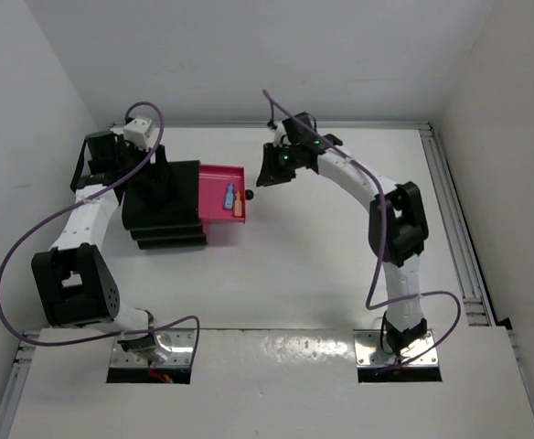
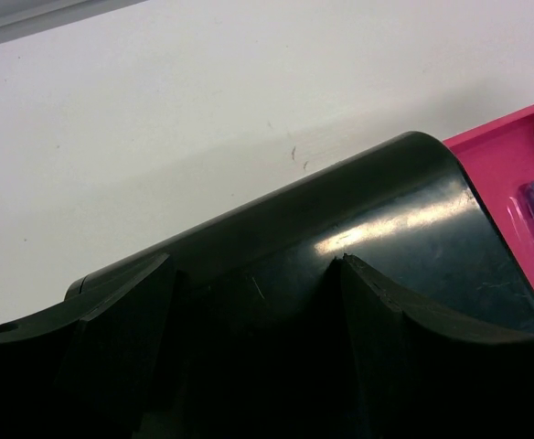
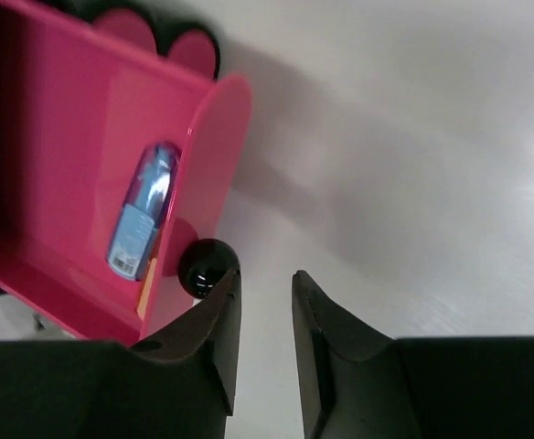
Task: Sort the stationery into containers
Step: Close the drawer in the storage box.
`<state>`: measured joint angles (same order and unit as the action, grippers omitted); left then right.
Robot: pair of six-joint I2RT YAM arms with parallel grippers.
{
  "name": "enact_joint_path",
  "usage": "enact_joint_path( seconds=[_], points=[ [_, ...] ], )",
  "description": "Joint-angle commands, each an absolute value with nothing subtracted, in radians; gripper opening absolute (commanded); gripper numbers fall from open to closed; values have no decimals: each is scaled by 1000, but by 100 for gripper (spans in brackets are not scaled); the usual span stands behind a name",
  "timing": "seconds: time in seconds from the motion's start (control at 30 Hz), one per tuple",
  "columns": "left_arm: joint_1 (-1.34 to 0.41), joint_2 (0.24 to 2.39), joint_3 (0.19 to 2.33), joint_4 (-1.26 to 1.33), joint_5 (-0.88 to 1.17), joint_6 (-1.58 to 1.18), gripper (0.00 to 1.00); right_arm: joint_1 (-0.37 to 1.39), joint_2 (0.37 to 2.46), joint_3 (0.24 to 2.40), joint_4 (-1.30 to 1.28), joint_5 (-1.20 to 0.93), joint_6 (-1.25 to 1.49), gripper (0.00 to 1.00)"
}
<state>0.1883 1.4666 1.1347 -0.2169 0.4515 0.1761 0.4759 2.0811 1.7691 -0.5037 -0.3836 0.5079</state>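
Observation:
The black stepped box [image 1: 166, 215] stands at the back left with one pink drawer [image 1: 214, 224] pulled out to the right. A light-blue highlighter [image 1: 229, 194] and an orange highlighter [image 1: 238, 206] lie in the drawer. My right gripper [image 1: 269, 174] hangs just right of the drawer's black knob [image 1: 248, 195]. In the right wrist view the gripper [image 3: 265, 288] is slightly open and empty. The knob [image 3: 201, 267] is just beyond its left finger [image 3: 219, 315]. My left gripper [image 2: 253, 274] is open, with its fingers spread over the top of the box [image 2: 395, 210].
White walls close in on the left, back and right. A metal rail [image 1: 454, 229] runs along the right edge of the table. The two closed lower tiers of the box [image 1: 168, 240] step toward me.

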Motion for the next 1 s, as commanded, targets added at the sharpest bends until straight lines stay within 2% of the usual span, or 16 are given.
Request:
enact_joint_path(
  seconds=[0.0,0.1,0.3,0.67,0.97],
  points=[
    [179,1542,1065,-560,385,204,78,528,2118,1851,-600,-419,453,29],
    [179,1540,1072,-565,379,207,78,561,2118,1830,-630,-408,434,35],
    [179,1537,1063,-563,371,203,78,601,2120,1818,-589,-422,462,35],
    [184,1534,1051,-560,370,204,78,647,2212,1968,-520,-439,528,40],
    [193,1535,1045,-552,374,213,78,683,2255,1985,-424,-469,589,42]
  ],
)
